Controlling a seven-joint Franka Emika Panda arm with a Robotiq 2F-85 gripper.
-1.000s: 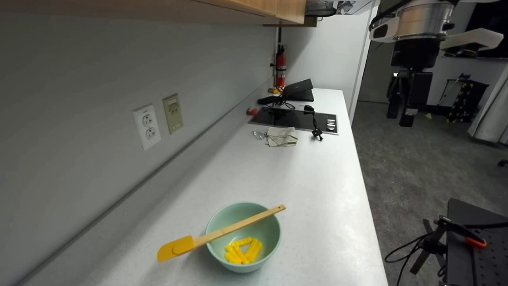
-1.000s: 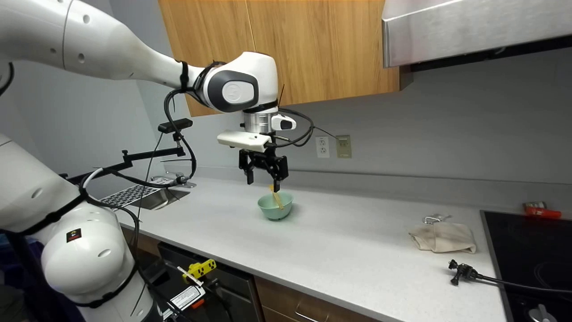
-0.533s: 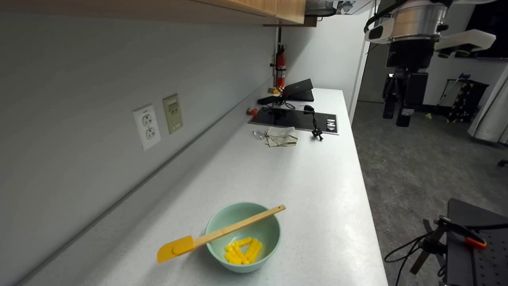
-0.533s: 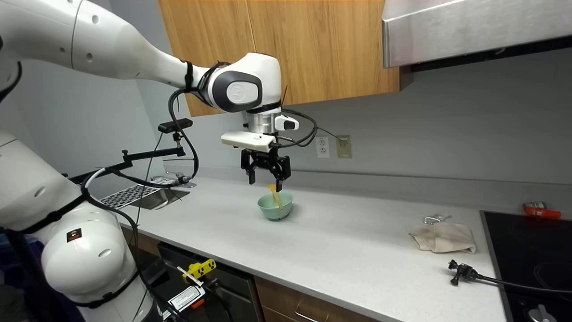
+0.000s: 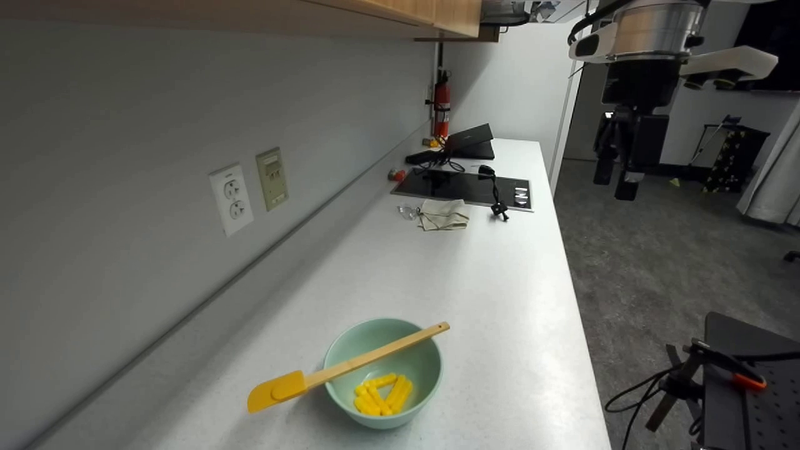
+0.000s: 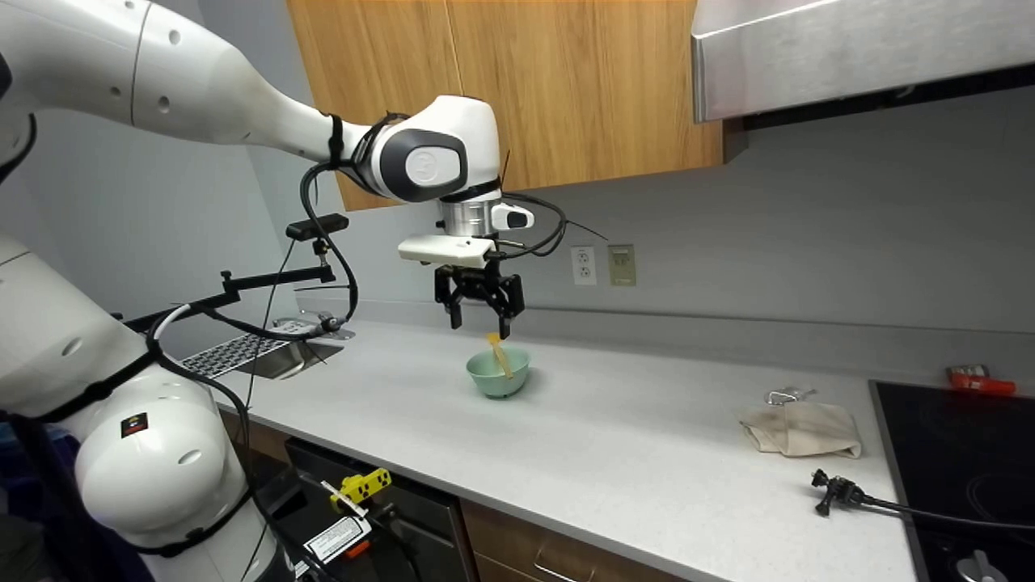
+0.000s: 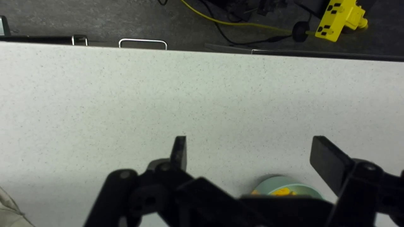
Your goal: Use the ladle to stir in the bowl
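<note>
- The ladle (image 5: 344,367) lay across the bowl (image 5: 422,362), below the gripper (image 6: 480,327), toward the wall (image 5: 125,219)
- Its long handle (image 5: 406,342) pointed roomward
- The gripper hung spread, grasping nothing

The ladle (image 5: 348,365) lies across the teal bowl (image 5: 422,367), orange head overhanging the rim.

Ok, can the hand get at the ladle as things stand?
Probably yes, after shifting over and down: the hand is open, and the ladle lies across the bowl with nothing seen covering it.
</note>
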